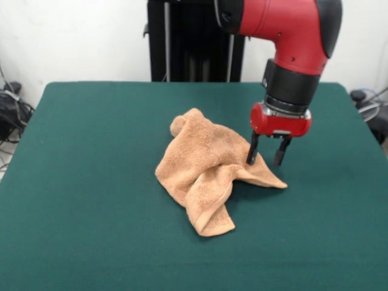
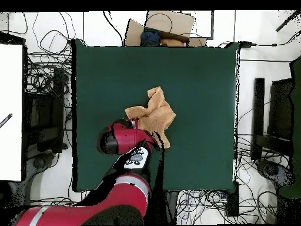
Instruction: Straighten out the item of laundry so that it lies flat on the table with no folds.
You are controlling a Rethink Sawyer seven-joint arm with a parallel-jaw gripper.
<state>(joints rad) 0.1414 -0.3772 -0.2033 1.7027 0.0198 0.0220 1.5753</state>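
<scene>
In the front view, the gripper (image 1: 265, 157) is hanging with its fingers spread and holding nothing, one tip touching the crumpled towel (image 1: 205, 168) near its flat right-hand corner, the bulk lying leftward on the table (image 1: 91, 182). In the overhead view, the arm is partly hiding the gripper, and the towel (image 2: 154, 115) is lying mid-table, its long axis running diagonally away from the arm.

White wall (image 1: 73, 36), perhaps cables (image 2: 44, 70).

Tangled cables (image 2: 50, 65) are seen on the floor; a cardboard box (image 2: 167, 26) is set nearby; a white panel (image 2: 10, 112) is seen opposite dark equipment (image 2: 276, 126).
</scene>
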